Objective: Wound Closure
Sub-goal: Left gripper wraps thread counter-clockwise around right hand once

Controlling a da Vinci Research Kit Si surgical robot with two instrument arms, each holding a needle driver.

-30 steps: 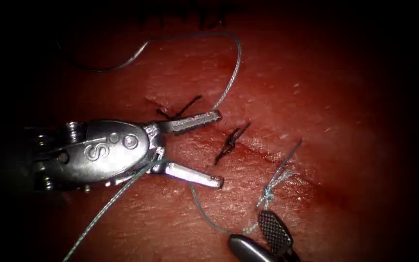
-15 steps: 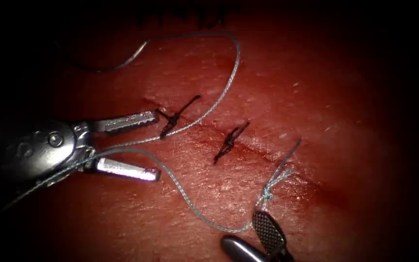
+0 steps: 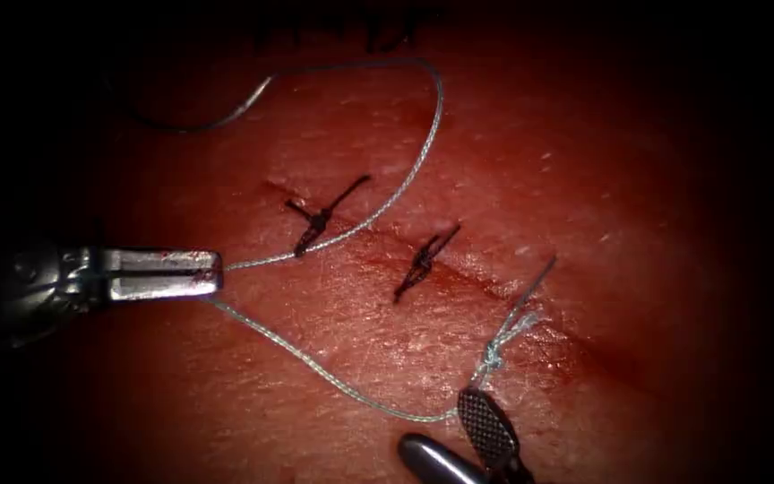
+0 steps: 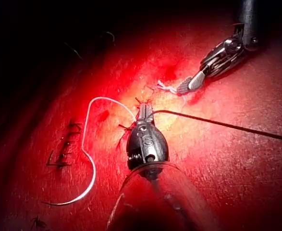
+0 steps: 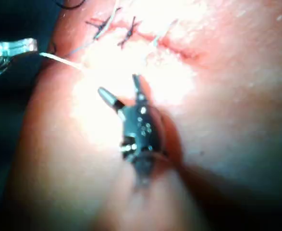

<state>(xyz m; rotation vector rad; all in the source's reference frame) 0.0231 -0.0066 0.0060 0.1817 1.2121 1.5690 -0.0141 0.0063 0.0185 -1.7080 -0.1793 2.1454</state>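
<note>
While my L tool (image 3: 212, 273) sits well left of the cut (image 3: 459, 264), its jaws are pressed together on the thread (image 3: 315, 363), pinching it at the tip. From that pinch I see two runs of thread: one goes up-right across the first dark stitch (image 3: 320, 218) on the cut, arcs high above it and ends at the needle (image 3: 199, 121), which lies flat on the tissue (image 3: 584, 161) far up-left of the cut, held by neither tool and not in the tissue. 2nd run sags down-right to the pale knot (image 3: 494, 354) part-way along the cut, w/ frayed tails sticking up from it. A second dark stitch (image 3: 425, 260) sits mid-cut, between the first one and the knot. My R tool (image 3: 454, 430) is just below the knot, jaws spread apart, holding nothing; the upper jaw's ribbed face nearly touches the thread under the knot. The cut runs on dark red and unstitched right of the knot.
</note>
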